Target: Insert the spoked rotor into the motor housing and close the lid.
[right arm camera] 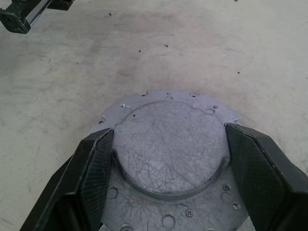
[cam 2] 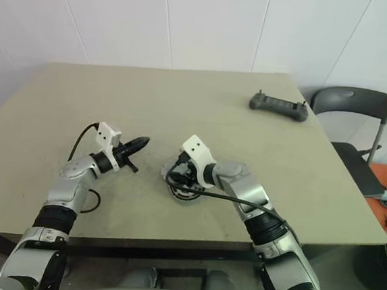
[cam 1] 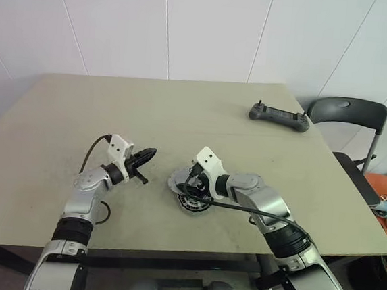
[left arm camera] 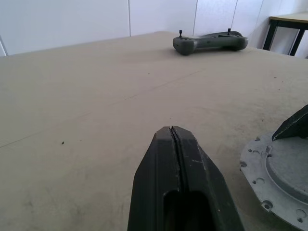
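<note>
Right wrist view: right pincer (right arm camera: 168,159) straddles lid (right arm camera: 169,144) (scratched).

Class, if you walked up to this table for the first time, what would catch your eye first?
Near the front middle of the table, the right gripper straddles the raised dome of a round silver metal disc, one black finger on each side. Beside it, the left gripper hovers shut. A gray handheld controller lies at the far right corner.
</note>
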Available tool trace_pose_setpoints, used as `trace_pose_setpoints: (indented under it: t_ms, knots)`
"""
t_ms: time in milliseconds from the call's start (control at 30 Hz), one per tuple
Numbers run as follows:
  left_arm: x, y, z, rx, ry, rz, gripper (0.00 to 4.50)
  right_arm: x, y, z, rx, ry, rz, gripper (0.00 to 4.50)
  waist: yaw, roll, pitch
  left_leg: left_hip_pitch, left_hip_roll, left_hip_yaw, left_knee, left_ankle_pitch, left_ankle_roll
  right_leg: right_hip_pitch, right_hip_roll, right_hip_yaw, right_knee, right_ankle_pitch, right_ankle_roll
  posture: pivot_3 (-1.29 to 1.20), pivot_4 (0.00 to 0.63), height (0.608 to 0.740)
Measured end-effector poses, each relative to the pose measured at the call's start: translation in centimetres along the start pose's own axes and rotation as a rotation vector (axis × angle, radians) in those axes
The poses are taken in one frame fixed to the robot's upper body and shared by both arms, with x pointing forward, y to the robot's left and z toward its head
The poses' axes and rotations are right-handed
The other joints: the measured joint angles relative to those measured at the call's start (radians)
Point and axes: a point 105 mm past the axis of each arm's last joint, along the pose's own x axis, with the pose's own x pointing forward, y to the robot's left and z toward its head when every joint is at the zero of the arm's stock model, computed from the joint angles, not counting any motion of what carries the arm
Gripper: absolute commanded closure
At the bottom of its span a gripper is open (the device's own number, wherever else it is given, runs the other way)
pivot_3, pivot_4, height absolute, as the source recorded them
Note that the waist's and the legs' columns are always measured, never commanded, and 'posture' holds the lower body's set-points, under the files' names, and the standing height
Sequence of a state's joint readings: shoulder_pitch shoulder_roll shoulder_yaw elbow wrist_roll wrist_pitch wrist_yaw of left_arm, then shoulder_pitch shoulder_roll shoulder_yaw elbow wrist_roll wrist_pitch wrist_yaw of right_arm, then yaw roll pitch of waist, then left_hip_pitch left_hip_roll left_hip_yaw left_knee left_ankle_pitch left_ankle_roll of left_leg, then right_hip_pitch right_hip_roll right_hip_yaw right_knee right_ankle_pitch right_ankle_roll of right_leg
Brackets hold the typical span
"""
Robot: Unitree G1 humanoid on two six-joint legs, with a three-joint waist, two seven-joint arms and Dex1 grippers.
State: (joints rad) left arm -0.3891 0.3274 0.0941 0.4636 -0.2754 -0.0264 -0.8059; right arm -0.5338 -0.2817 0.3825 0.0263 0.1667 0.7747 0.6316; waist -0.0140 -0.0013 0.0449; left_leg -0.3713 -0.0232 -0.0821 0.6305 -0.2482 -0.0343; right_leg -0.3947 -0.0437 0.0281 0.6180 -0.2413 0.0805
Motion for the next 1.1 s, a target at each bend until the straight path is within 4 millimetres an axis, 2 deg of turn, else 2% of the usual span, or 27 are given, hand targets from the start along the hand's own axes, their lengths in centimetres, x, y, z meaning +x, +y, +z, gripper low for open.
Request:
trace_pose_setpoints:
  t_ms: [133,233,333,600,833,1100]
  knots:
    - [0.0,0.0,0.0,0.0,0.0,-0.001,4.5,0.0,0.0,0.1,0.036,-0.031,0.009,1.27,0.0,0.0,0.0,0.0,0.0,0.0,0.0,0.0,0.0,0.0,0.0,0.0,0.0,0.0,0.0,0.0,0.0,0.74]
    - [0.0,0.0,0.0,-0.006,-0.004,-0.005,4.5,-0.5,-0.4,1.1,0.127,-0.127,0.034,1.27,0.0,0.0,0.0,0.0,0.0,0.0,0.0,0.0,0.0,0.0,0.0,0.0,0.0,0.001,0.001,0.0,0.0,0.74]
    - [0.1,-0.4,0.0,-0.03,-0.008,-0.025,4.5,-1.0,-0.6,1.5,0.105,-0.166,0.045,1.27,0.0,0.0,0.0,0.0,0.0,0.0,0.0,0.0,0.0,0.0,0.0,0.0,0.0,0.0,0.001,0.0,0.0,0.74]
    - [0.0,-1.2,-0.1,-0.048,-0.011,-0.041,4.5,-3.1,-1.1,-1.7,0.073,-0.123,0.095,1.27,-0.001,0.0,0.0,0.0,0.0,0.0,0.0,0.0,0.0,0.0,0.0,0.0,0.0,0.0,0.0,0.0,0.0,0.74]
    - [-0.1,-1.5,-0.3,-0.052,-0.002,-0.047,4.5,-4.7,-1.2,-2.3,0.07,-0.129,0.159,1.27,0.001,0.0,0.0,0.0,0.0,0.0,0.001,0.0,0.0,0.0,0.0,0.0,0.001,-0.001,0.0,0.0,0.0,0.74]
    - [-0.3,-1.7,-0.4,-0.052,-0.001,-0.048,4.5,-5.4,-1.0,-3.1,0.039,-0.125,0.198,1.27,0.003,0.0,0.0,0.0,0.0,0.0,0.001,0.0,0.0,0.0,0.0,0.0,0.0,-0.001,0.0,0.0,0.0,0.74]
